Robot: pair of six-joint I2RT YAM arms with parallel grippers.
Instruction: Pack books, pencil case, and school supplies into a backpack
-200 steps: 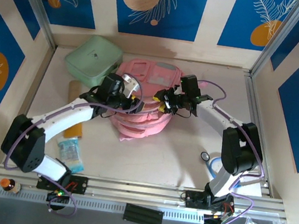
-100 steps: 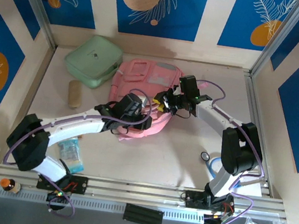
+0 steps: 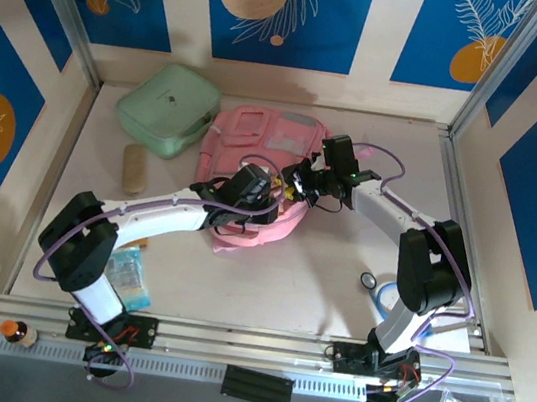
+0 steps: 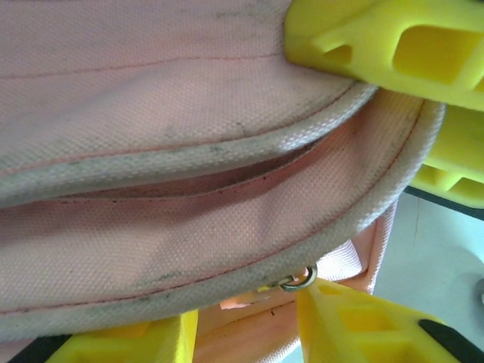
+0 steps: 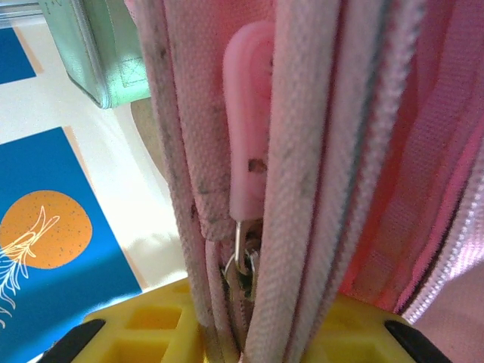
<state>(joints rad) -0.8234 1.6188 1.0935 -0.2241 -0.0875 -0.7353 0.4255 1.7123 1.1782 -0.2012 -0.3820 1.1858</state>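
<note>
The backpack (image 3: 258, 139) lies flat near the middle of the table (image 3: 329, 271), its far-left corner just beside the mint-green case (image 3: 166, 110). The pencil case (image 3: 133, 168) rests on the left, well apart from the bag and not yet packed. Both arms reach in to the bag's near rim from opposite sides.

The step in hand looks like opening the bag's mouth. The right gripper (image 3: 299, 178) appears clamped on the backpack: in its wrist view the corded fabric edges fill the gap between its fingers, with the pink zip pull (image 5: 249, 128) hanging just above them. The left gripper (image 4: 242, 314) straddles a bound edge of the same bag. Fabric sits between its fingers, but whether they pinch it yet cannot be told.

To do this well, the left gripper should close on one layer only, the lower bound edge near the small metal ring (image 4: 302, 278), and not on both lips together. The two grippers should then draw apart gently, one lip lifted and one held down. A grip on both layers, or a sharp pull, would likely drag the whole soft bag instead of parting it.
</note>
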